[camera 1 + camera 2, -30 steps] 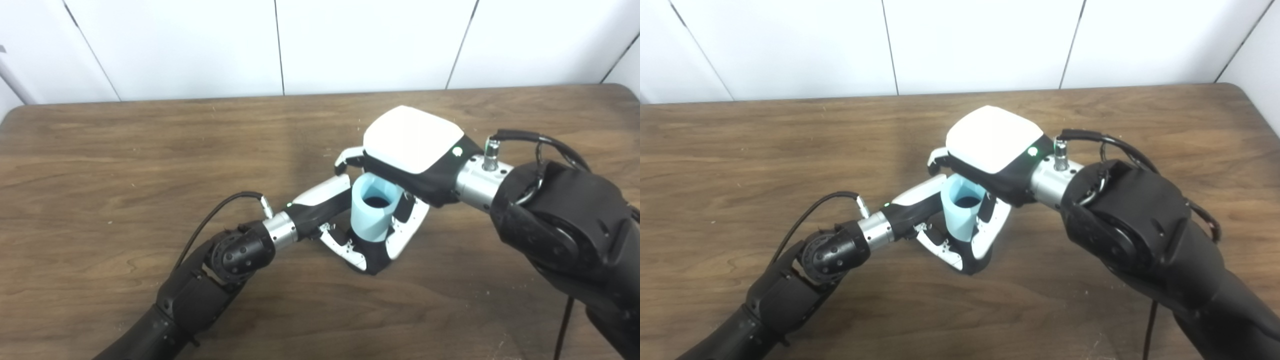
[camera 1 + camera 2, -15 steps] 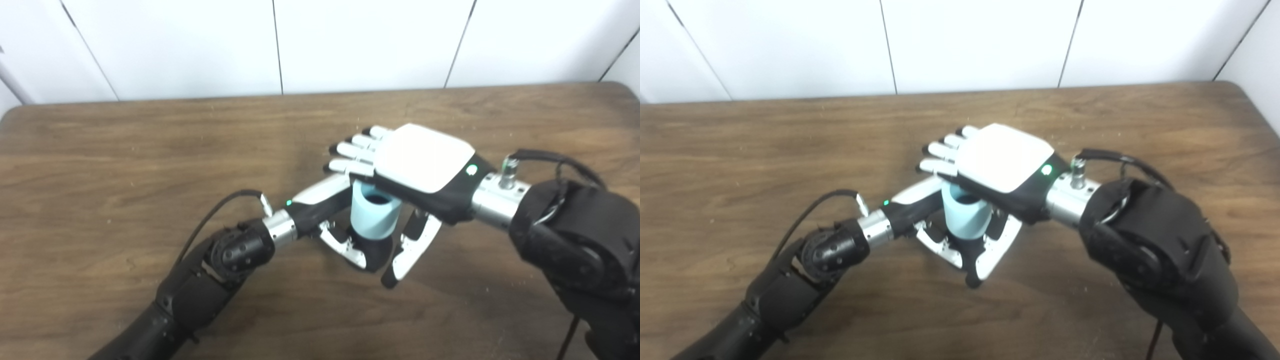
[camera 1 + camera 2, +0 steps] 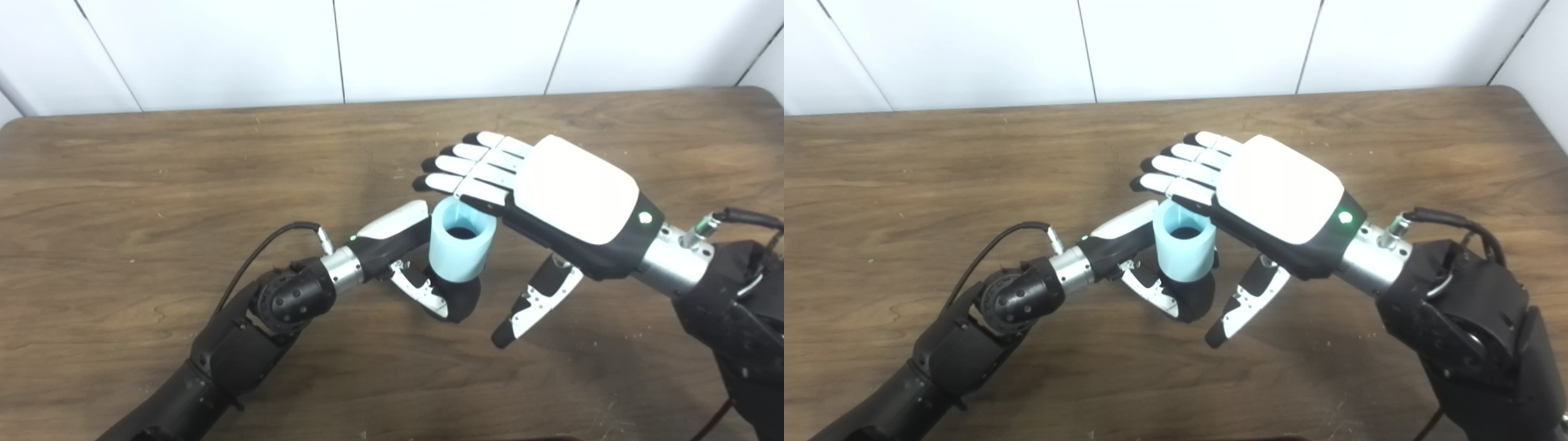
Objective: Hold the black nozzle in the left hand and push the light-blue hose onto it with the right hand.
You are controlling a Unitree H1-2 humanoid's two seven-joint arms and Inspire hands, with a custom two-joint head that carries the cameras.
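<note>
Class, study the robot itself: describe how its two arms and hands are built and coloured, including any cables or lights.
Both arms are black and jointed, with silver metal wrist collars. The right hand has a glossy white back, white fingers with black tips, and a green light near the wrist. The left hand is white over black. A black cable plugs into each wrist.

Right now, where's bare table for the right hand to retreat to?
The wooden table shows bare along the far edge by the white wall and across its left half. It is crowded mid-table: the open right hand overhangs the light-blue hose, gripped from below by the left hand.
</note>
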